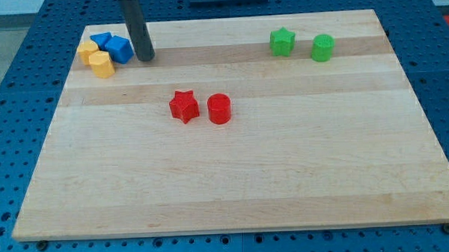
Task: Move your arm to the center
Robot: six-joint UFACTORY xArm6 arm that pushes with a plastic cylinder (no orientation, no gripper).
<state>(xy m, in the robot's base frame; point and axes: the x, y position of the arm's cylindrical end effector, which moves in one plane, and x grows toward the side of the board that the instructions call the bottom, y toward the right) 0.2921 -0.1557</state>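
Bare, my tip (146, 57) sits just beside blue block (120, 49), red star (183, 106) toward centre

**Tip at board's top-left corner**

My tip (146, 57), the end of a dark upright rod, rests on the wooden board (234, 178) near the view's top left, well apart from the board's middle.

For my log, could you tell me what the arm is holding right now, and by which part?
Nothing is held. My tip is a bare rod end resting on the board, just to the view's right of the blue block, which it may be touching.
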